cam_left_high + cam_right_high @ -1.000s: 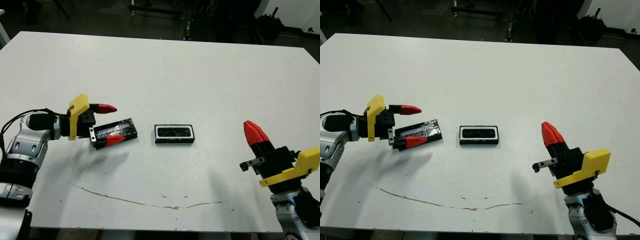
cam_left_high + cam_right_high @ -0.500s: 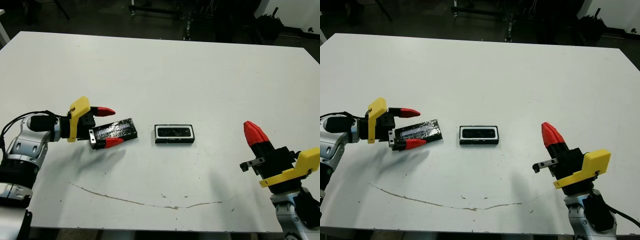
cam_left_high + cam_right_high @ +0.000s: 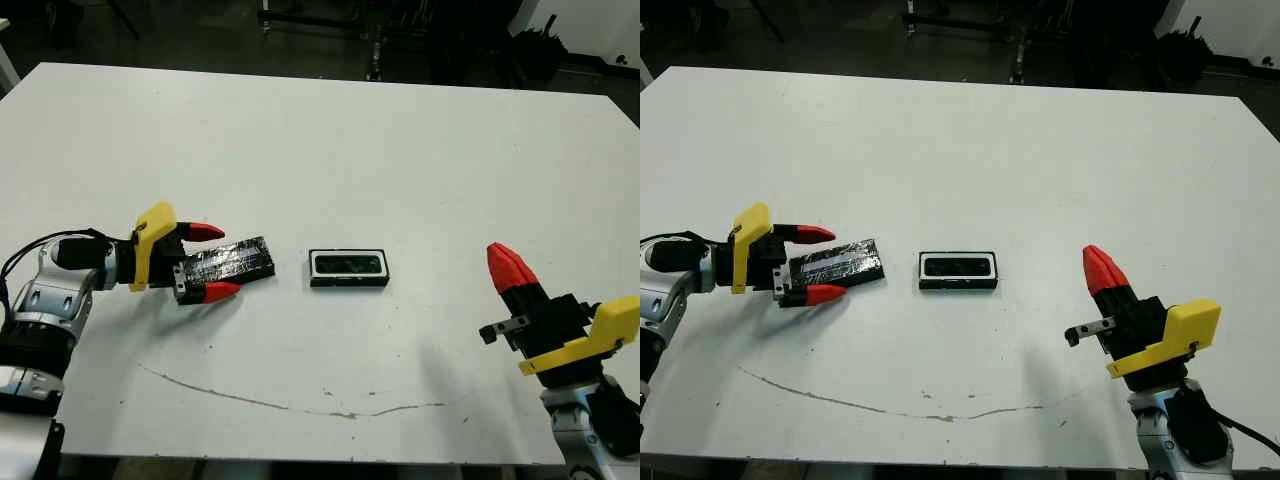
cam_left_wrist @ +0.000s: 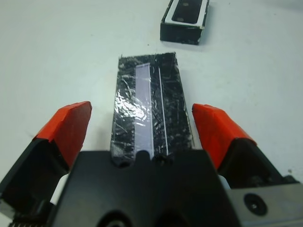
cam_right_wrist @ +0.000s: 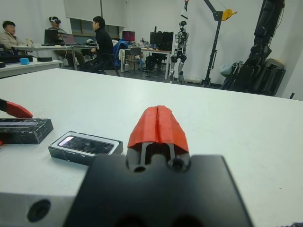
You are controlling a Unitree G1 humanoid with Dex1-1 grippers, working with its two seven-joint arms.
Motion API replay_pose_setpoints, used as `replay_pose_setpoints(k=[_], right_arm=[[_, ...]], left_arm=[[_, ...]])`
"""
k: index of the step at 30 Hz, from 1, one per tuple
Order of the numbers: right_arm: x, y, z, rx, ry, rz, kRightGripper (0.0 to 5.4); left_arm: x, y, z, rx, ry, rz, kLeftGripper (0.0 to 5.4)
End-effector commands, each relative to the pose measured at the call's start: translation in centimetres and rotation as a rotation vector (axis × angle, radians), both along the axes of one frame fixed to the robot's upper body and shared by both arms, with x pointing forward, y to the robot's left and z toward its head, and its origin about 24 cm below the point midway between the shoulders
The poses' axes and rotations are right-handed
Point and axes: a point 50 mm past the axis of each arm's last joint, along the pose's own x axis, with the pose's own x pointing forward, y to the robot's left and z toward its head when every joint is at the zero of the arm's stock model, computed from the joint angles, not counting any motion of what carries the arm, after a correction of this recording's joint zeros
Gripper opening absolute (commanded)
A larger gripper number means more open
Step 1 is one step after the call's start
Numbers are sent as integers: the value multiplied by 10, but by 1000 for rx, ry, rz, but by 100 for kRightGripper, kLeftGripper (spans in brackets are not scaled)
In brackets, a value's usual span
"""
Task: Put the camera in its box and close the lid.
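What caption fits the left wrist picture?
Open left hand straddling the lid, with the box beyond.

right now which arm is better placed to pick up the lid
Left. The left gripper is open with its fingers on either side of the lid; the right gripper is shut and far past the box.

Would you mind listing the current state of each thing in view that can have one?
box: open, no lid on it, flat on the table, camera inside.
camera: lying in the box.
lid: off the box, flat on the table, between the left gripper's fingers, not clamped.
left gripper: open, one finger each side of the lid.
right gripper: shut, holding nothing, clear of the box.
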Motion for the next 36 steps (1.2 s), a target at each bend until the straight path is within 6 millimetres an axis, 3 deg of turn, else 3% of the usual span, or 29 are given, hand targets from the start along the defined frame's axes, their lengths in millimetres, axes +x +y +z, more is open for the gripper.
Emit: replay_pose_setpoints(k=[1,8,11,24,36], right_arm=[[0,-2,-2,-5,23,-1,0],[1,-2,-2,-5,17,5,0],[1,-2,-2,-9,14,5,0],[1,-2,-2,-5,18,10,0],[1,-2,-3,-5,20,6,0]], left_arm=[[1,4,0,-5,58,22,540],[0,5,4,6,81,32,540],[-1,6,5,4,103,50,517],[-4,4,0,-40,109,119,322],[-4,2,3,-56,90,115,316]])
